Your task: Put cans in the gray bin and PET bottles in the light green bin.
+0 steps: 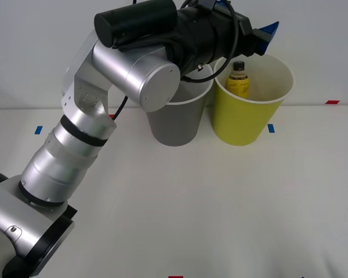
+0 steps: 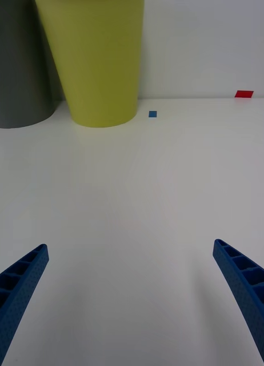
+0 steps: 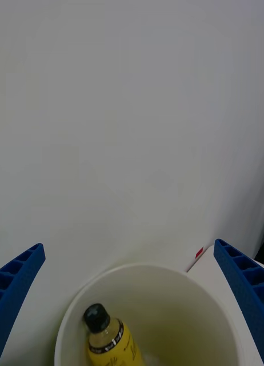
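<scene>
Front view shows my left hand (image 1: 252, 36) reaching over the two bins at the far side of the table (image 1: 220, 197), poised above the rim of the light green bin (image 1: 249, 116), with the gray bin (image 1: 177, 119) just beside it on my left. The bottle (image 1: 238, 79) stands roughly upright inside the light green bin, black cap up, leaning toward the wall nearest the gray bin. From my left wrist the fingers (image 3: 18, 286) are spread wide with nothing between them, and the bottle (image 3: 109, 340) lies straight below, inside the pale well of the bin (image 3: 166, 286). So the bottle sits directly under the hand, its long axis pointing up toward me, and I judge it already delivered; the next move should be a plain lift up and back, clear of the rim. My right hand (image 2: 132, 297) hangs low over bare table, wide open and holding nothing, well short of both bins; I see no can on the table.
</scene>
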Robot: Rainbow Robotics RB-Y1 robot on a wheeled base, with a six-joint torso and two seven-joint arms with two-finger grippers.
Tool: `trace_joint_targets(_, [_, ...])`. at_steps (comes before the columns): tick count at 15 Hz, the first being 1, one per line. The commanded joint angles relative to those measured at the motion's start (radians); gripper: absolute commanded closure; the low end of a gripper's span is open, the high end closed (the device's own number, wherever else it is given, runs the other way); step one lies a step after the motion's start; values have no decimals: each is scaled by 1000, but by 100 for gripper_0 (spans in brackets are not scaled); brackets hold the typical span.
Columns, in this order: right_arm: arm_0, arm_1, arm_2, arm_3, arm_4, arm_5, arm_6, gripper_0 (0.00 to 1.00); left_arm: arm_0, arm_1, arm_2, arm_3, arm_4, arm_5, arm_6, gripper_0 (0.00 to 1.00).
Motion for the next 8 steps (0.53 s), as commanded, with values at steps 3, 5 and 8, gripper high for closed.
trace_joint_targets(3, [0, 0, 0, 0, 0, 0, 0, 0, 336, 164, 24, -328, -21, 11, 0, 0])
trace_joint_targets(5, [0, 0, 0, 0, 0, 0, 0, 0, 460, 213, 49, -441, -28, 13, 2, 0])
trace_joint_targets(8, [0, 0, 0, 0, 0, 0, 0, 0, 662, 267, 100, -601, -55, 11, 0, 0])
